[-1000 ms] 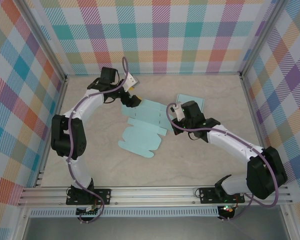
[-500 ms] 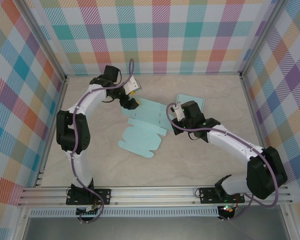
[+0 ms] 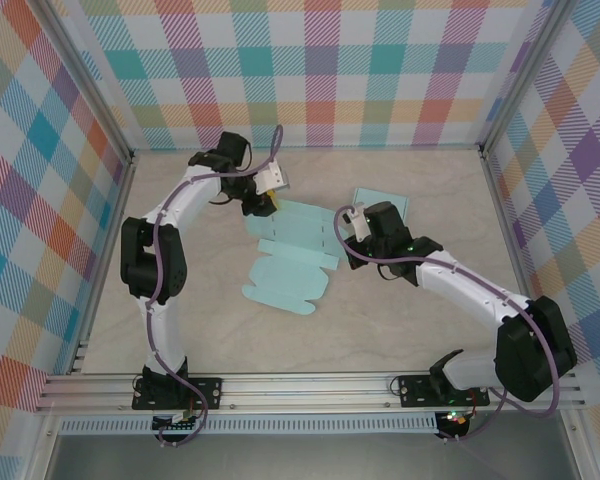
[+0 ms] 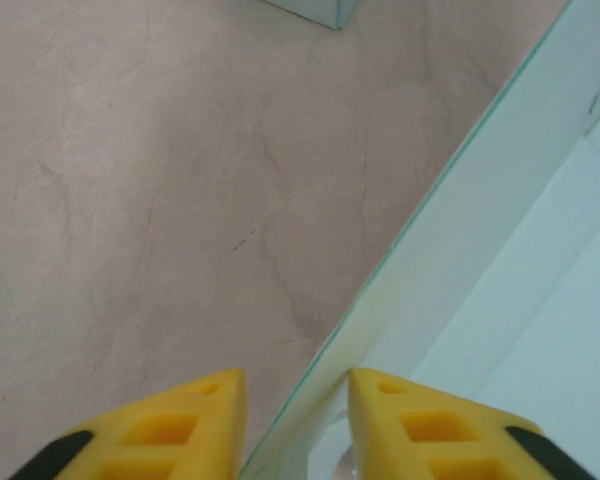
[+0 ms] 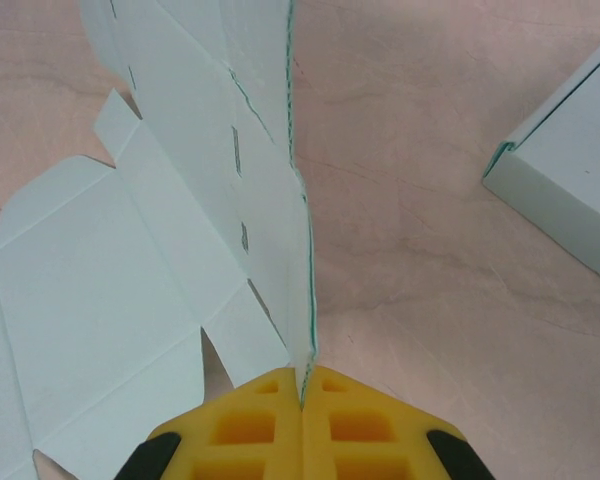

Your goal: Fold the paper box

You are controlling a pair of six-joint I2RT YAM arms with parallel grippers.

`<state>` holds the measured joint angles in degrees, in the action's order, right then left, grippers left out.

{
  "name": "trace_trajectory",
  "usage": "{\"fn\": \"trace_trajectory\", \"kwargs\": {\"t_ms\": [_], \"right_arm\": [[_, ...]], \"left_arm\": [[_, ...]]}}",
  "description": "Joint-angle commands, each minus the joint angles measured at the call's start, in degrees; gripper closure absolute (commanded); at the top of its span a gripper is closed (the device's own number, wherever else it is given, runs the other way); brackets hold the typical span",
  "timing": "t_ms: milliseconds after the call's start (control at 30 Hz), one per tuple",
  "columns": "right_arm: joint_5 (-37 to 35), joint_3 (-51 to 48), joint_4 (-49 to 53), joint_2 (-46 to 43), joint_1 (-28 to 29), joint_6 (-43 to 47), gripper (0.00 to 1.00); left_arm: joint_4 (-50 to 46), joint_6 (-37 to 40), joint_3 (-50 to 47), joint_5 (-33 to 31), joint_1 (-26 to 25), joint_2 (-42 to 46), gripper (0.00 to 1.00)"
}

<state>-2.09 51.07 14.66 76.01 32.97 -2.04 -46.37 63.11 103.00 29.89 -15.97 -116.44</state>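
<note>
The paper box (image 3: 290, 262) is a flat pale-blue cut-out sheet lying mid-table. My right gripper (image 3: 347, 243) is shut on the sheet's right edge. In the right wrist view that edge (image 5: 280, 200) stands up as a raised flap pinched between the yellow fingertips of the right gripper (image 5: 302, 375), while the other panels (image 5: 110, 290) lie flat to the left. My left gripper (image 3: 267, 200) is at the sheet's far left corner. In the left wrist view its jaws (image 4: 295, 380) stand narrowly open, with a lifted paper edge (image 4: 480, 190) running between them close to the right fingertip (image 4: 380, 395).
A finished pale-blue box (image 3: 382, 205) lies flat just beyond the right gripper; it also appears in the right wrist view (image 5: 570, 190) and at the top of the left wrist view (image 4: 315, 8). Checkered walls enclose the beige table (image 3: 420, 320) on three sides.
The left gripper's jaws have narrowed a lot around the sheet's far edge, and its wrist has shifted slightly right. The sheet has moved a little right. The right gripper keeps its pinch.
</note>
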Motion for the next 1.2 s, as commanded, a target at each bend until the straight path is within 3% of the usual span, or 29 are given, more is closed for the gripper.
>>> {"fn": "trace_trajectory", "kwargs": {"t_ms": [0, 300, 500, 633, 700, 833, 933, 1033, 1100, 1167], "right_arm": [[-0.9, -0.62, -1.68, -1.74, -0.19, 1.25, 1.0], [-1.9, -1.32, -1.95, -2.44, -0.66, -1.28, 1.0], [-0.5, -1.93, 1.0, -4.23, -4.45, -8.83, 1.0], [0.13, -1.55, 4.06, -6.69, -7.52, -13.65, 0.72], [0.56, -0.61, 6.06, -8.27, -9.25, -16.6, 0.63], [5.42, 2.18, 8.85, -11.92, -14.6, -23.55, 0.26], [12.39, 4.22, 7.58, -13.33, -17.65, -27.08, 0.21], [16.26, 7.33, 6.86, -11.79, -17.94, -28.72, 0.05], [18.45, 9.82, 7.48, -8.9, -17.94, -29.22, 0.04], [20.65, 12.59, 8.13, -5.29, -17.94, -29.55, 0.13]], "left_arm": [[-3.36, 1.66, 0.0, 0.0, -1.23, 0.89, 0.86], [1.13, 0.63, -5.55, -4.78, -4.11, 4.75, 0.96], [7.49, -1.54, -12.7, -13.32, -7.63, 9.96, 0.99], [10.91, -8.0, -15.3, -17.82, -9.36, 12.96, 1.0], [14.3, -9.5, -18.04, -19.93, -10.64, 15.2, 1.0], [22.16, -11.9, -23.99, -27.21, -14.47, 19.23, 1.0], [26.39, -12.48, -27.76, -31.37, -17.1, 21.52, 1.0], [29.91, -11.73, -31.37, -33.89, -19.45, 23.46, 1.0], [33.18, -11.34, -33.51, -34.8, -20.5, 24.64, 1.0], [34.94, -10.22, -35.41, -35.96, -21.65, 25.81, 1.0]]}}
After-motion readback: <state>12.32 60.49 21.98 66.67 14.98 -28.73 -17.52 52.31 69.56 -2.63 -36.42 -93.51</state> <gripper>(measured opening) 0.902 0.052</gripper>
